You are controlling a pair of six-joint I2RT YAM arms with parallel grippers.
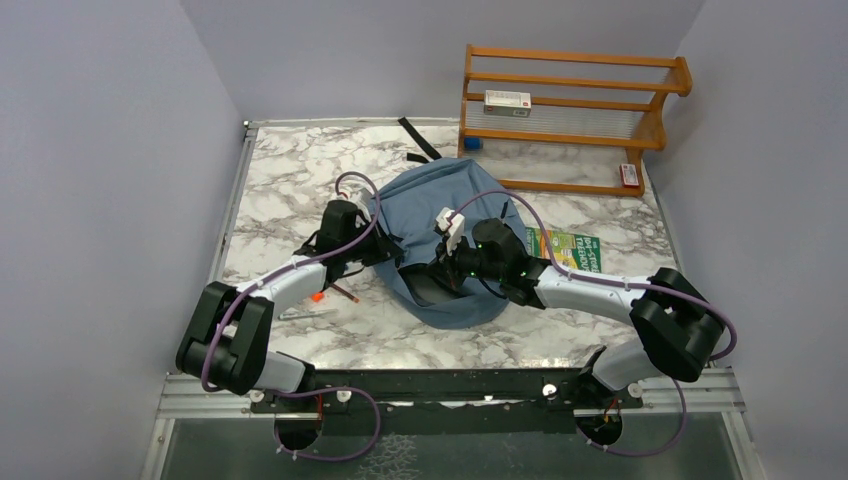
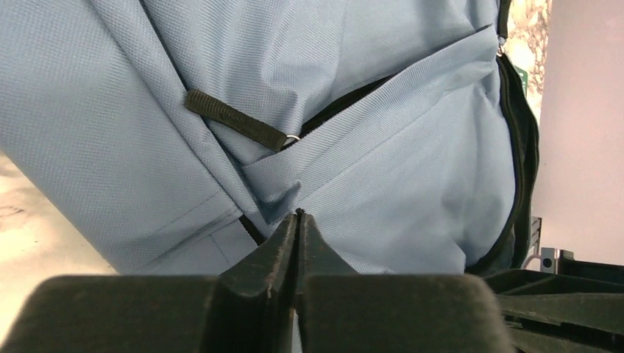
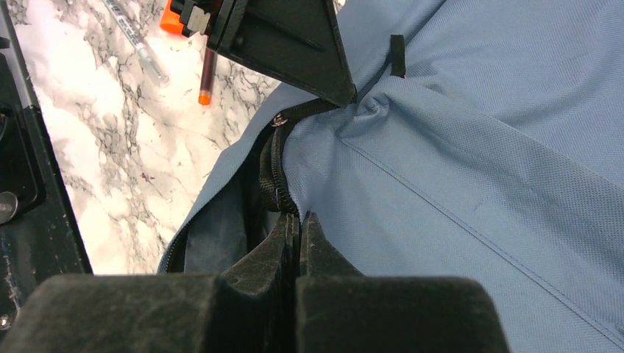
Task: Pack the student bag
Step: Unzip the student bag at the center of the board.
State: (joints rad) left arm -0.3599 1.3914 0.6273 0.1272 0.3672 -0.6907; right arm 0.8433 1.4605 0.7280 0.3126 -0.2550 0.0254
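You have the student bag (image 1: 452,235) lying on the marble table (image 1: 290,180), its dark opening turned toward the arm bases. Your left gripper (image 1: 383,248) meets the bag's left edge; your right gripper (image 1: 447,272) sits at the opening — from above, neither jaw gap shows. A green book (image 1: 566,248) lies just right of the bag, pens (image 1: 322,297) beside the left arm, a wooden rack (image 1: 570,110) at the far edge.

White-and-black arms (image 1: 585,290) carry looping purple cables (image 1: 355,176) and black wedge-shaped claws (image 2: 298,220).
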